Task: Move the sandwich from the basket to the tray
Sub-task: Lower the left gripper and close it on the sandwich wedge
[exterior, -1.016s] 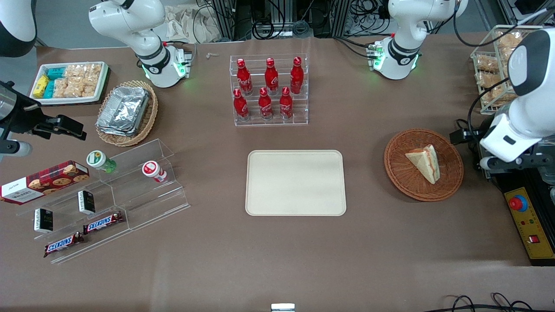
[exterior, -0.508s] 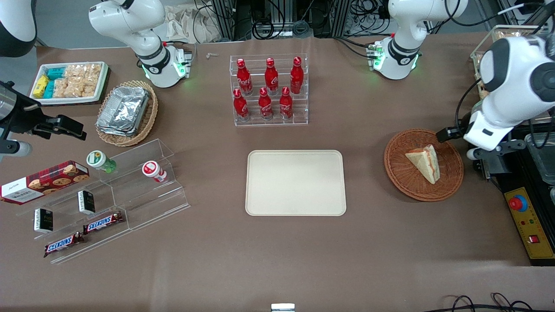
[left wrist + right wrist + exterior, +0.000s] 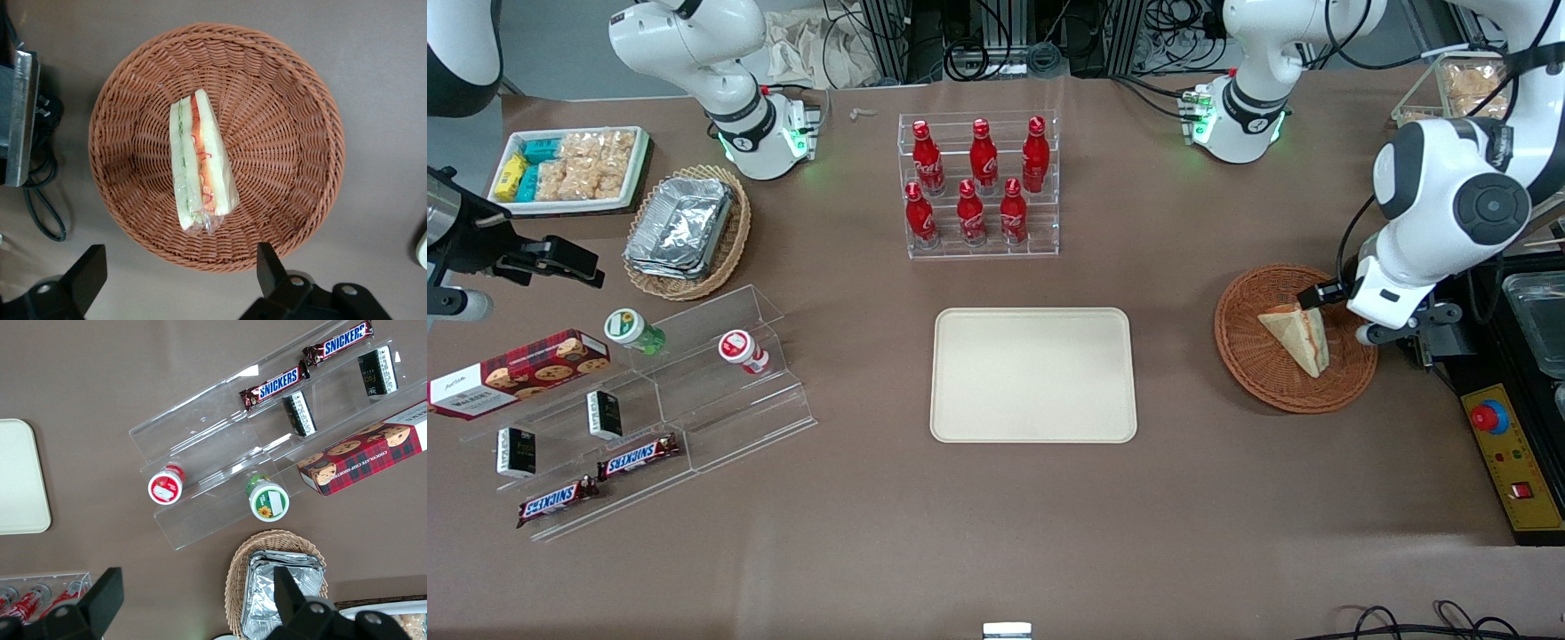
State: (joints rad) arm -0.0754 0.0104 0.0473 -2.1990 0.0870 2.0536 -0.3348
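Swung in over the basket's [image 3: 1296,338] three-o'clock rim, the gripper [image 3: 180,280] now hovers wide open and empty above the sandwich [image 3: 199,162], seemingly aligning for a grasp.

Left arm bent low, pincer [image 3: 177,280] spread wide, pointing down

Sandwich [image 3: 200,163] in basket [image 3: 293,120], gripper [image 3: 180,280] above.

My gripper [image 3: 177,280] hangs above the basket [image 3: 293,133] with its two fingers [image 3: 90,270] spread wide apart over the near rim, and the wrapped sandwich [image 3: 200,170] lies on its side in the basket's middle, filling edge up.
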